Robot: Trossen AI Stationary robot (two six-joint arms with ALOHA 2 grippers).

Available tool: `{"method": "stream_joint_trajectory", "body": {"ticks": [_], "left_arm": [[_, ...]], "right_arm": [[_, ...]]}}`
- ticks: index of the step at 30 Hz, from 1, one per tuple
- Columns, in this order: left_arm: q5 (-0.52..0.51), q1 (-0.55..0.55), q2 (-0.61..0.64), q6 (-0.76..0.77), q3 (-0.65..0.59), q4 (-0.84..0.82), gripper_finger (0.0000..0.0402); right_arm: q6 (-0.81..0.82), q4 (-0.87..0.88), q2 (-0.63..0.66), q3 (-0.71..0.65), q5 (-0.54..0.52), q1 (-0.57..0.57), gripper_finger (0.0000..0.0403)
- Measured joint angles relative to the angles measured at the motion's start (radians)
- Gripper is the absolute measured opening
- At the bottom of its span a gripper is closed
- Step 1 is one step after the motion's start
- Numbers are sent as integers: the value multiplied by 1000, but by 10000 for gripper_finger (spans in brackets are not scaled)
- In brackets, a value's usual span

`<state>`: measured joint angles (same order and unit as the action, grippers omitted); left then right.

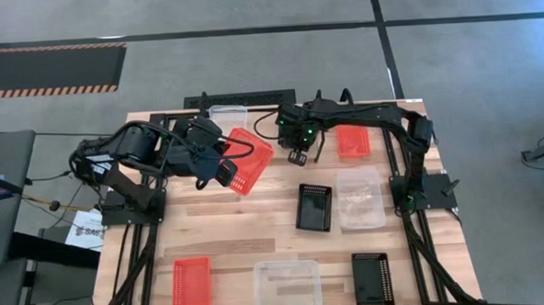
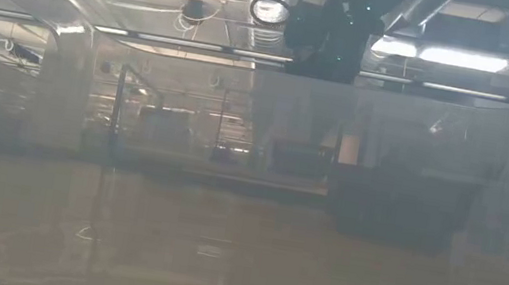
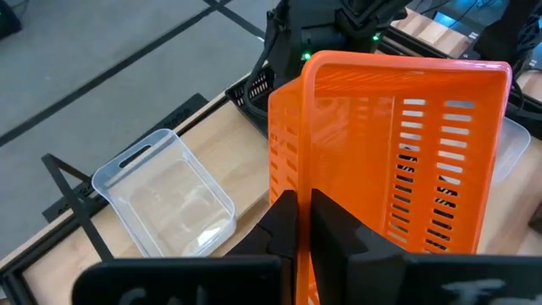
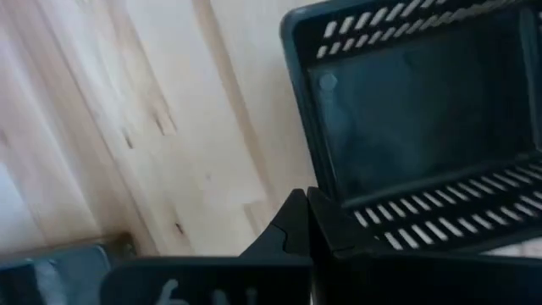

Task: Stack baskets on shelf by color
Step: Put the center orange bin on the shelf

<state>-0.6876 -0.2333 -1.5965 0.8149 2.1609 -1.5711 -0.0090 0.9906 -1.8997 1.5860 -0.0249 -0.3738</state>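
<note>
between the left gripper's (image 3: 296, 222) fingers, clamped tight: one wall of an orange basket (image 3: 406, 161), hanging tilted with its slotted base turned outward. just beyond and below that gripper, a clear basket (image 3: 161, 199) sitting at the end of the shelf (image 1: 242, 99).

at the right gripper (image 4: 306, 222), fingers likewise pressed together on the slotted wall of a black basket (image 4: 415, 110), carried tilted above bare wood, close beside the left gripper's load.

handling, as a judgement: thin moulded plastic, so light and fairly stiff but springy at the rim; smooth and probably slippery; unlikely to break, likely to swing or twist from a one-wall pinch. best hold looks like mid-wall on a long side, fingers over the rim, one inside and one outside. slotted walls give some bite; clear ones probably slicker. needs levelling before setting down, or may land on a corner and tip.

count, from above:
- orange: three. one in the left gripper, one (image 1: 352, 141) just beyond the right gripper on its outer side, one (image 1: 191, 283) well back from the left gripper at the table's near edge.
- clear: three. one on the shelf, one (image 1: 360, 199) a little behind the right gripper, one (image 1: 287, 285) far back near the front edge.
- black: three. one in the right gripper, one (image 1: 315, 207) just behind it, one (image 1: 373, 279) far back.

nine altogether.
</note>
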Motion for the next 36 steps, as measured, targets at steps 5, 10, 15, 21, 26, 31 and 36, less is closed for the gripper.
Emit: {"method": "stream_joint_trajectory", "body": {"ticks": [5,10,15,21,26,31,36], "left_arm": [[0,0,0,1,0,0,0],[0,0,0,1,0,0,0],[-1,0,0,1,0,0,0],[-3,0,0,9,0,0,0],[-5,0,0,9,0,0,0],[-5,0,0,18,0,0,0],[-5,0,-1,18,0,0,0]], "right_arm": [[24,-15,3,0,-80,-18,0],[46,-38,-4,0,-157,-30,0],[42,-69,-1,0,-134,-13,0],[31,-120,4,0,-135,-25,0],[25,-124,-5,0,-189,-62,0],[34,-133,-4,0,-190,-91,0],[35,-134,-4,-3,-189,-99,0]]}}
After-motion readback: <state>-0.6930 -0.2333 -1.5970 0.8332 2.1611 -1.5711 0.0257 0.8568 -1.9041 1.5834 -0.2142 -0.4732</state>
